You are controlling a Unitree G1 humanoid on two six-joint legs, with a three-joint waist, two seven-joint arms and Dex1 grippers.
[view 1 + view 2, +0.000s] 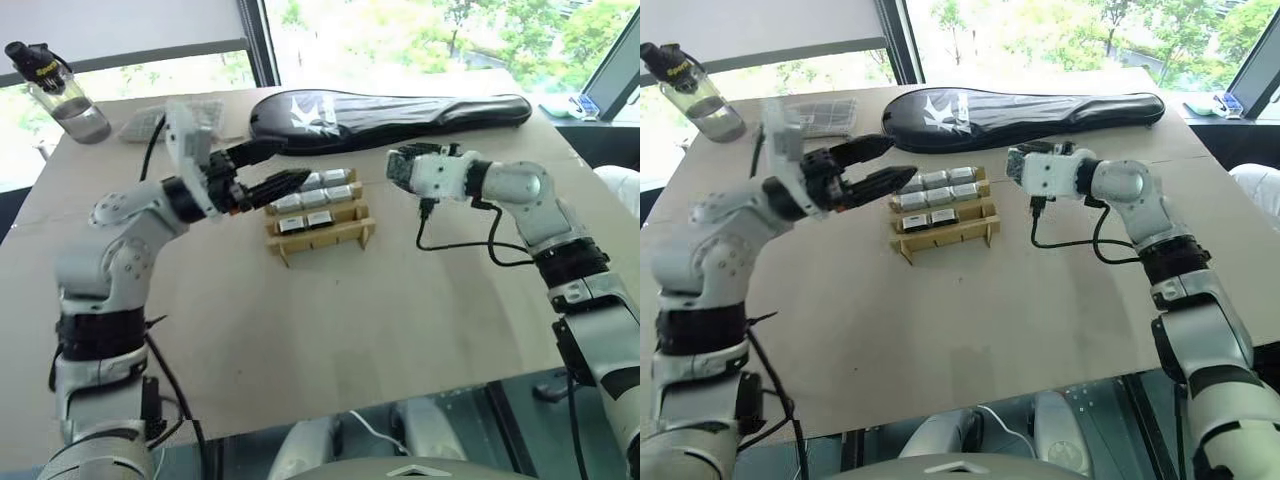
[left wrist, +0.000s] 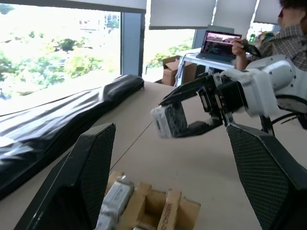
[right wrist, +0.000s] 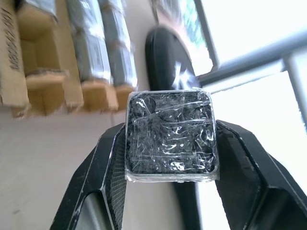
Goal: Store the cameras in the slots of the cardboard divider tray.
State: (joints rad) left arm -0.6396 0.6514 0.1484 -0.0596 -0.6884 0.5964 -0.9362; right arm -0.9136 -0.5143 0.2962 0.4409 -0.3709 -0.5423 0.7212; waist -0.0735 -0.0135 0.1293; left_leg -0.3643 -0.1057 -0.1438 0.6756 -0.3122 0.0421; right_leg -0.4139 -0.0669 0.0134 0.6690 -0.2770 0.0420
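Observation:
The cardboard divider tray (image 1: 322,240) stands at the table's middle, with several silver-grey cameras (image 1: 314,198) in its back and middle rows. My right gripper (image 3: 169,132) is shut on one more camera (image 3: 169,139), its dark face wrapped in clear film. It holds the camera in the air just right of the tray. The same held camera (image 2: 169,120) shows in the left wrist view. My left gripper (image 1: 900,160) hangs open and nearly level over the tray's back left corner, nothing between its fingers (image 2: 91,165).
A long black bag (image 1: 390,110) lies across the table behind the tray. A clear bottle (image 1: 62,92) and a grey gridded pack (image 1: 825,115) sit at the back left. A black cable (image 1: 455,240) loops under my right wrist. A person (image 2: 288,33) sits by a laptop (image 2: 218,42) beyond the table.

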